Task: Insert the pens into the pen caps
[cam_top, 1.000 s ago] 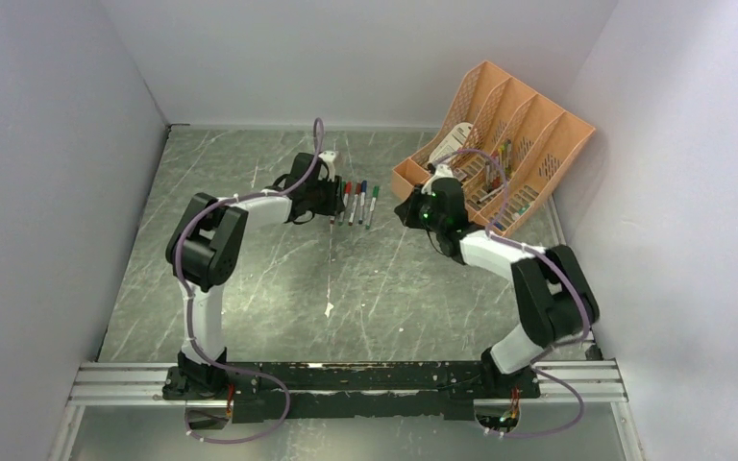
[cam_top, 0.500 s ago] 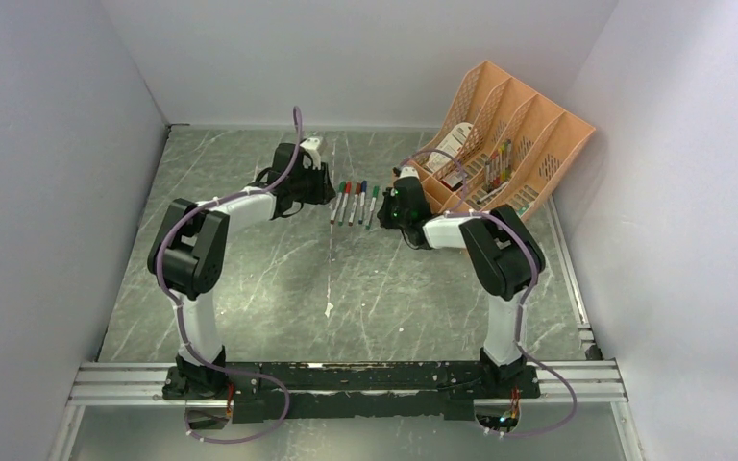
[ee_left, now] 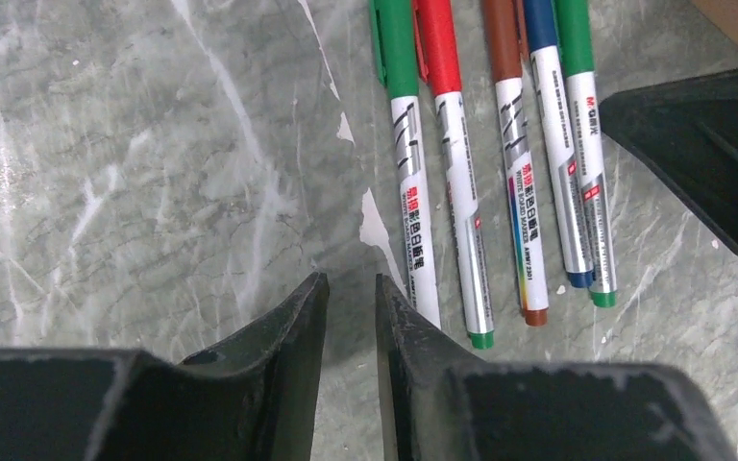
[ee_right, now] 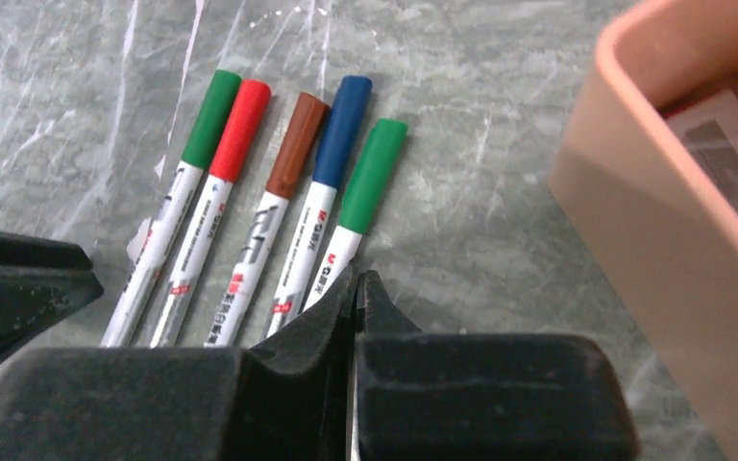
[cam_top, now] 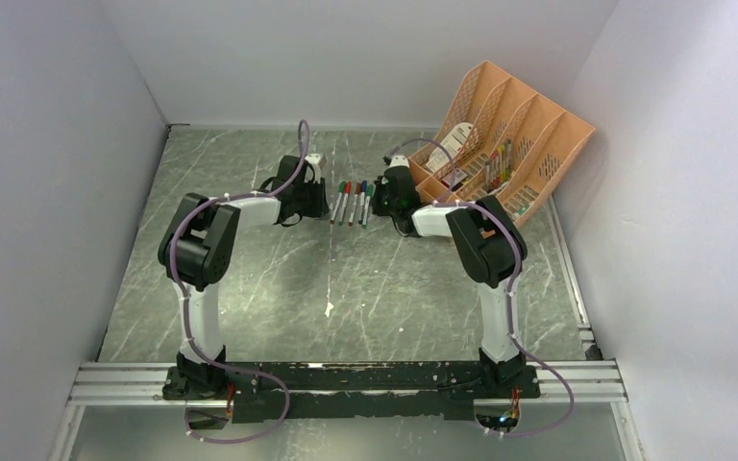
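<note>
1. Since a second earlier, the right gripper (ee_right: 357,279) had swung left, from in front of the organiser (cam_top: 500,144) to just right of the pens (cam_top: 354,203).
2. Five pens lay side by side near the table's (cam_top: 250,279) far edge, caps (ee_right: 295,144) on, between the two grippers.
3. Just left of the row stood the left gripper (ee_left: 351,283), jaws a narrow slit apart, gripping nothing.
4. Closed tight and empty, the right gripper had its tips at the rightmost green pen's barrel.

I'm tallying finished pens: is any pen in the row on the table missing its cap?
No: all five pens lying side by side wear caps, green, red, brown, blue and green.
</note>
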Action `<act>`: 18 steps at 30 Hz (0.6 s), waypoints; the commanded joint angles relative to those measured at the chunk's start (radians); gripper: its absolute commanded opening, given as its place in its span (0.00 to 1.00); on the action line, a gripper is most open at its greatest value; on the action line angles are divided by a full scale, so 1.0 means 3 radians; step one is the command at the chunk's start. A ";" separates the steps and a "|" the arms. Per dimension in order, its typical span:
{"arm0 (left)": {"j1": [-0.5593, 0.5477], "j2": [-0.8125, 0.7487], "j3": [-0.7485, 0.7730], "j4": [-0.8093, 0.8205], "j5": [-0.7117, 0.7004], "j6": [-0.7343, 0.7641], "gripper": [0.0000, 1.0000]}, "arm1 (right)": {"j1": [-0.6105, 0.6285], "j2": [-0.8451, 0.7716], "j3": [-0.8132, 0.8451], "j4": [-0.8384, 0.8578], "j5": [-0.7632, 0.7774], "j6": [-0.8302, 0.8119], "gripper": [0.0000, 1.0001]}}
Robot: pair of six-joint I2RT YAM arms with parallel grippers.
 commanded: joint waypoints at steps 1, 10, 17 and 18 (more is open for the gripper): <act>-0.0018 0.0057 -0.0082 -0.0058 -0.0010 0.0024 0.35 | 0.0102 0.0228 0.0175 -0.0244 0.0023 -0.0109 0.00; -0.0116 0.0060 -0.0132 -0.0001 0.0093 -0.0034 0.35 | 0.0189 0.0471 0.0441 -0.0298 -0.0048 -0.0113 0.00; -0.0254 0.0070 -0.0127 -0.0015 0.0128 -0.0065 0.34 | 0.0196 0.0515 0.0494 -0.0288 -0.0068 -0.0115 0.00; -0.0260 0.0070 -0.0132 -0.0010 0.0131 -0.0071 0.34 | 0.0196 0.0519 0.0501 -0.0289 -0.0066 -0.0124 0.00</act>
